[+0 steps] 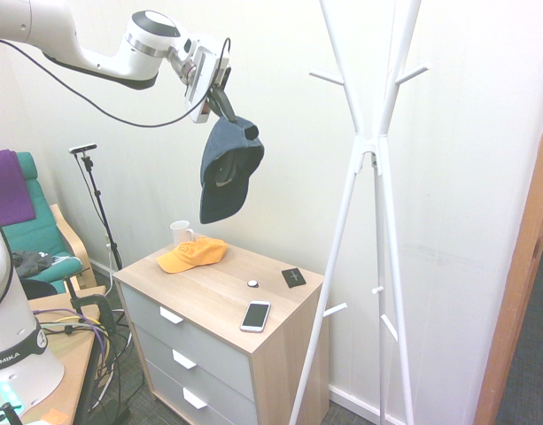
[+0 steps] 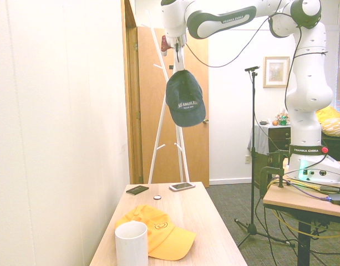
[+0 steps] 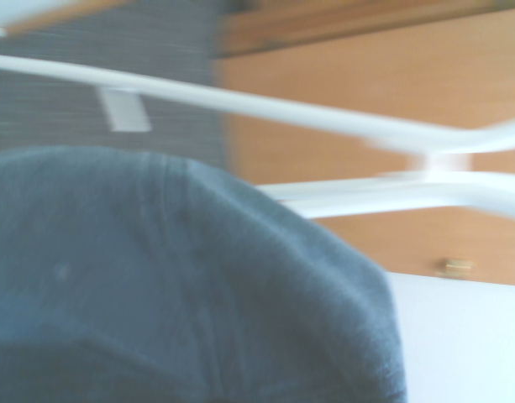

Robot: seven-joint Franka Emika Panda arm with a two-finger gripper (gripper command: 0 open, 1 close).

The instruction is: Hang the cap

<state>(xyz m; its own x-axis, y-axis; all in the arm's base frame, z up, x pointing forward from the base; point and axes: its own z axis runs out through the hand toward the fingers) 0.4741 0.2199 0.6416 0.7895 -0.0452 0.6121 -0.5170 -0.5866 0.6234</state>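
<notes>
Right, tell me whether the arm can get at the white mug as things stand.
Probably not: its gripper is shut on the navy cap, though nothing seems to block the mug from above.

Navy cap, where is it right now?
The navy cap hangs from the gripper in midair above the dresser, left of the white coat stand in the first exterior view.

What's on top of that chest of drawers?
On the chest of drawers are an orange-yellow cap, a white mug, a phone, a flat black item and a small round object. Whatever the orange-yellow cap covers can't be seen.
</notes>
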